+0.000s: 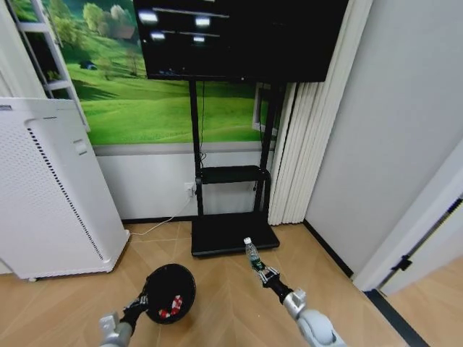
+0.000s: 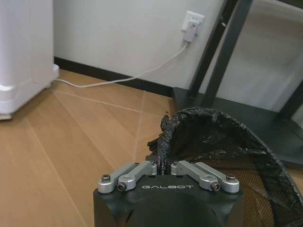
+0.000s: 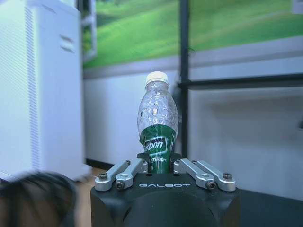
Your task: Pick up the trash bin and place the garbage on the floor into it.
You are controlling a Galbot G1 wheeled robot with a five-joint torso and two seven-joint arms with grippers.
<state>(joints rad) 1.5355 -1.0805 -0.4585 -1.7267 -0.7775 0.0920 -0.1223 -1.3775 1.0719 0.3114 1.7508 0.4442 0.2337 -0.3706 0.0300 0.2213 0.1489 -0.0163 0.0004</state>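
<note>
The black trash bin hangs tilted over the floor, and my left gripper is shut on its lined rim. Red-and-white garbage lies inside the bin. My right gripper is shut on a small clear plastic bottle with a green label and white cap. It holds that bottle upright above the floor, to the right of the bin. The bin's dark edge shows low in the right wrist view.
A tall white perforated air purifier stands at the left. A black TV stand with a flat base is straight ahead against the wall, a white cable running to a wall socket. A white wall and door frame stand at the right.
</note>
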